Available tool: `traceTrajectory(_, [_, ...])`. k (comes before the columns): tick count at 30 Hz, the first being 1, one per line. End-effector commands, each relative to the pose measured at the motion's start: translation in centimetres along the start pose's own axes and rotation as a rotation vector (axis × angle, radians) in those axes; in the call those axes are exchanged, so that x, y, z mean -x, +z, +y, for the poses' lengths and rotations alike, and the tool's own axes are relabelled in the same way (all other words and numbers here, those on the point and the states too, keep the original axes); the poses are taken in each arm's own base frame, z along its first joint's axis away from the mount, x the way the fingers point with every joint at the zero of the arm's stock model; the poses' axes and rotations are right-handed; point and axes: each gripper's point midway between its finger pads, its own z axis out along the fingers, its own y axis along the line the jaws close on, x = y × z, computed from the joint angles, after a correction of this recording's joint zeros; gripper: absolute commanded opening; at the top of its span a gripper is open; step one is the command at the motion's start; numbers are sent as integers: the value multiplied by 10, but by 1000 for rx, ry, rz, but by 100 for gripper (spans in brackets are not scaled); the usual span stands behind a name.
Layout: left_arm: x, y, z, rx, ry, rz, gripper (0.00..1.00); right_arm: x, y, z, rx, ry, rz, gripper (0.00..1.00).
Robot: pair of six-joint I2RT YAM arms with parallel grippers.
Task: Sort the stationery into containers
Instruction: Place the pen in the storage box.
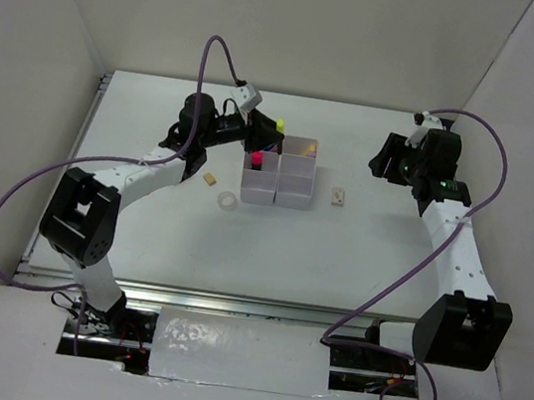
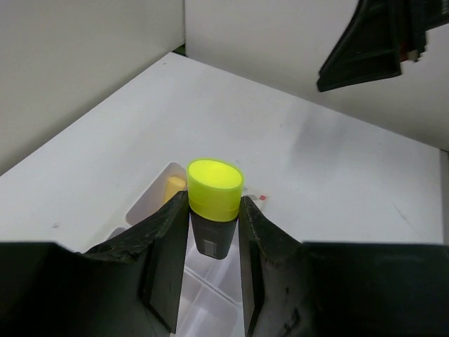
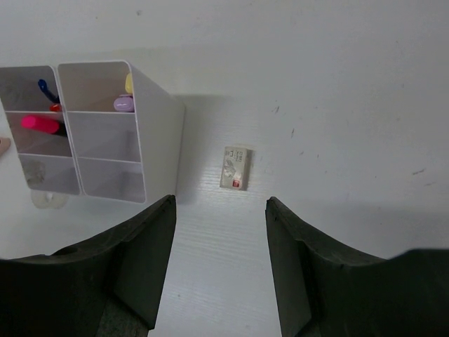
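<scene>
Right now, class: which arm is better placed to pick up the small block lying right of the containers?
Right. The right gripper hangs open over the small block, while the left gripper is shut on the yellow highlighter above the containers.

White table, pale walls

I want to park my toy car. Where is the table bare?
The near half of the table, between the white box and the near edge, is bare. So is the gap between the small white block and the right arm. Left of the box is crowded: eraser, tape ring, left arm.
</scene>
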Motion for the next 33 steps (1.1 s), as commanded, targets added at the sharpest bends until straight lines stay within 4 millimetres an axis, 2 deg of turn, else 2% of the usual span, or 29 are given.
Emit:
traceTrajectory(1, [14, 1, 22, 44, 125, -56, 9, 4, 1, -2, 10, -13, -19, 61])
traceTrajectory(7, [-6, 3, 39, 70, 145, -15, 9, 1, 3, -6, 7, -5, -7, 61])
traceTrajectory(15, [-35, 6, 46, 66, 136, 38, 10, -1, 6, -12, -3, -5, 1, 61])
traceTrajectory(21, [-50, 8, 54, 79, 129, 61, 12, -4, 8, -15, -7, 2, 12, 61])
traceTrajectory(24, [-59, 10, 56, 78, 116, 76, 19, -6, 9, -17, -9, 3, 16, 61])
traceTrajectory(28, [-72, 11, 54, 66, 99, 99, 21, -8, 11, -18, -6, 8, 26, 61])
traceTrajectory(31, [-73, 13, 54, 70, 144, 95, 26, -6, 11, -19, -7, 11, 24, 61])
traceTrajectory(32, [-73, 12, 56, 78, 146, 94, 34, -5, 12, -19, -5, 12, 24, 61])
traceTrajectory(33, [-73, 13, 56, 79, 148, 93, 39, -5, 12, -18, -3, 12, 27, 61])
